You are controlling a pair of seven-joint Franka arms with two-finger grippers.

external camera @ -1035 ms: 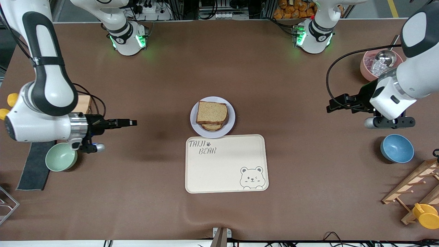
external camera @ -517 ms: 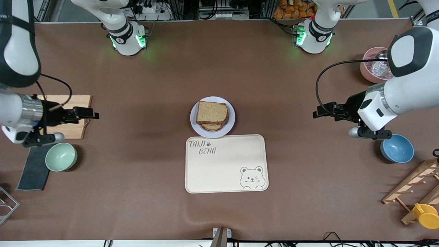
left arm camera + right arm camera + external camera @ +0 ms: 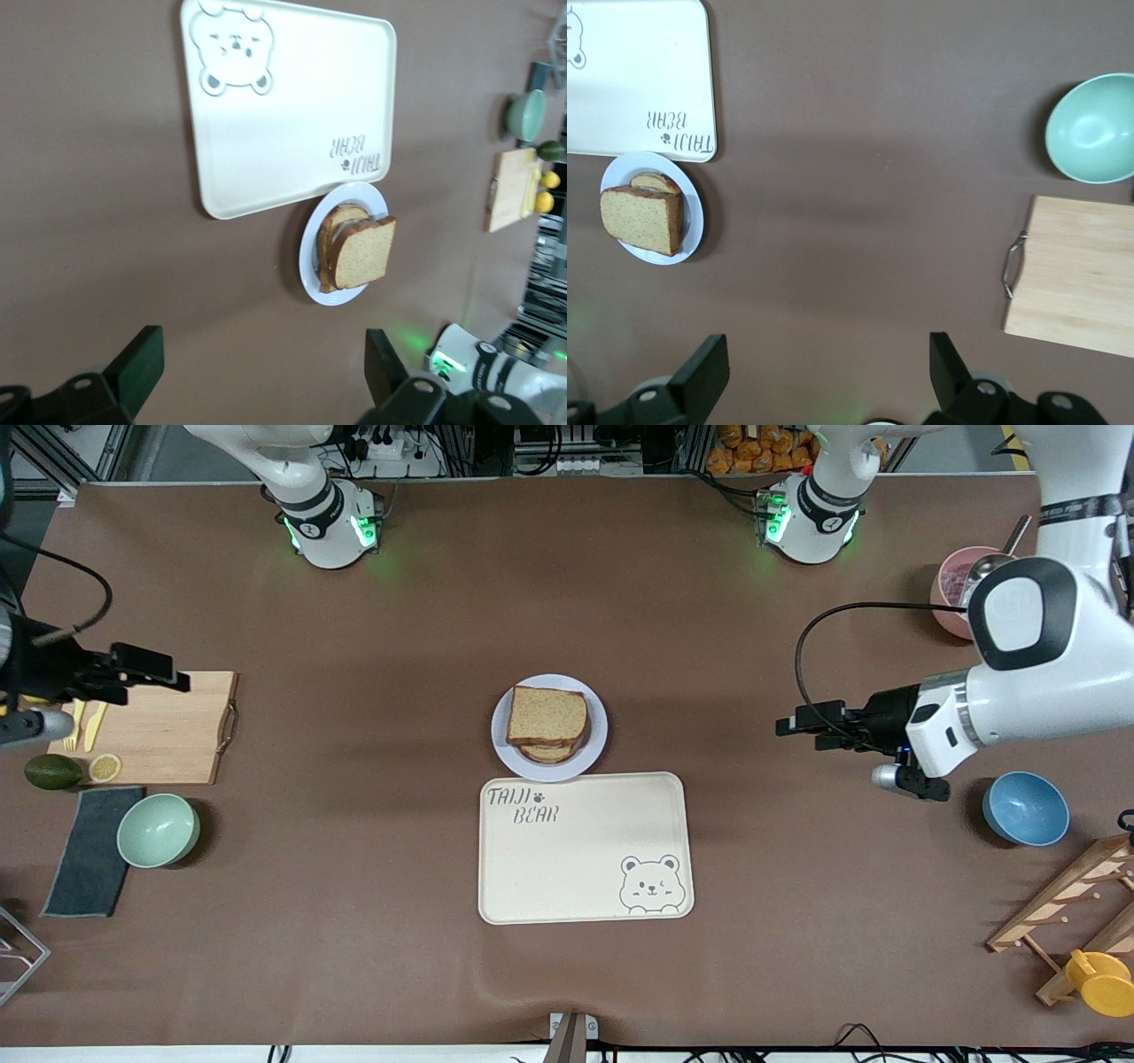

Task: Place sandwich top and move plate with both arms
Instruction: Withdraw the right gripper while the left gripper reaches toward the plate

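The sandwich top (image 3: 547,714), a brown wholemeal slice, lies on another slice on the small round plate (image 3: 596,742) at mid-table. The wrist views show the same stack, sandwich top (image 3: 368,252) on plate (image 3: 310,270) and sandwich top (image 3: 642,220) on plate (image 3: 656,257). My left gripper (image 3: 796,724) hangs open and empty over bare table toward the left arm's end, apart from the plate. Its fingers (image 3: 137,359) stand wide. My right gripper (image 3: 166,673) is open and empty over the wooden board (image 3: 168,726), well away from the plate.
A cream bear tray (image 3: 585,868) touches the plate's nearer edge. A green bowl (image 3: 158,830), dark cloth (image 3: 89,850) and avocado (image 3: 51,771) lie by the board. A blue bowl (image 3: 1025,808), pink bowl (image 3: 950,593) and wooden rack (image 3: 1072,903) sit at the left arm's end.
My right gripper has drawn back from the plate toward the right arm's end, now over the board. My left gripper has slid closer to the plate. The sandwich has not moved.
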